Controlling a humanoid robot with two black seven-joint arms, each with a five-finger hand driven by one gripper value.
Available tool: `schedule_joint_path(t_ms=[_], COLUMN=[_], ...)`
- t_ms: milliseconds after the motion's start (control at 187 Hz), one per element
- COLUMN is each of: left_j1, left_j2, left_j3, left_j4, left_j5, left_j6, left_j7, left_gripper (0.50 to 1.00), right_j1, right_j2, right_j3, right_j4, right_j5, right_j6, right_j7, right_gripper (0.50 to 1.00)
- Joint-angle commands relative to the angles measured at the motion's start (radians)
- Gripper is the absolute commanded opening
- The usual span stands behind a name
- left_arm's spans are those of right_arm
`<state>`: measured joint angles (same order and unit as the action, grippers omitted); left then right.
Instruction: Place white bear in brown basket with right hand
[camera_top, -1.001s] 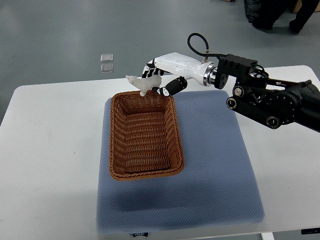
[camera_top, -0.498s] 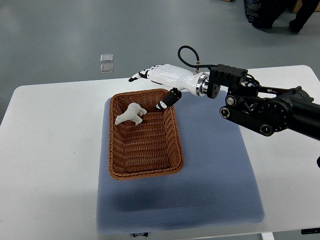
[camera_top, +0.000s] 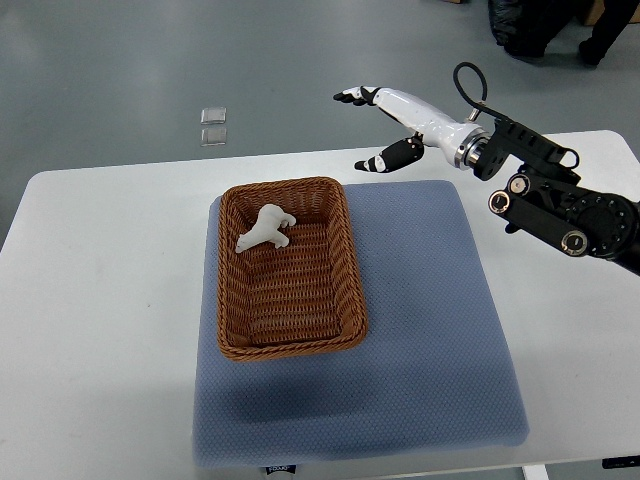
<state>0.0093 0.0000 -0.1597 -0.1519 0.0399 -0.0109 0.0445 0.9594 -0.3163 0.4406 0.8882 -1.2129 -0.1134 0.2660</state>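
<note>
The white bear (camera_top: 264, 229) lies in the upper part of the brown basket (camera_top: 290, 345), left of frame centre. It looks light and probably rigid, best gripped across its body. The right hand (camera_top: 385, 128), upper right, hangs empty above the worktop (camera_top: 100, 300), fingers spread wide.

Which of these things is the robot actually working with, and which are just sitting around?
Part of the job:
white bear, lying inside the basket
brown basket
right robot hand, open, raised beyond the basket's far right corner

Just lying about:
blue mat under the basket
white table
two small clear squares on the floor
</note>
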Motion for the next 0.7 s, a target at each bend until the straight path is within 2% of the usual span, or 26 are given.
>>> schedule_joint_path(t_ms=[0, 268, 696], left_j1=[0.0, 0.0, 0.0], left_j2=[0.0, 0.0, 0.0], left_j3=[0.0, 0.0, 0.0], left_j4=[0.0, 0.0, 0.0], left_j5=[0.0, 0.0, 0.0], left_j6=[0.0, 0.0, 0.0], left_j7=[0.0, 0.001, 0.0], left_gripper=[1.0, 1.0, 1.0], right_j1=[-0.025, -0.071, -0.107], right_j2=[-0.021, -0.032, -0.032], right_j3=[0.015, 0.023, 0.024], right_j4=[-0.028, -0.14, -0.183], right_j5=[0.188, 0.673, 1.121], right_j6=[0.0, 0.006, 0.012], right_j7=[-0.002, -0.004, -0.002], right_gripper=[0.893, 0.913, 0.924])
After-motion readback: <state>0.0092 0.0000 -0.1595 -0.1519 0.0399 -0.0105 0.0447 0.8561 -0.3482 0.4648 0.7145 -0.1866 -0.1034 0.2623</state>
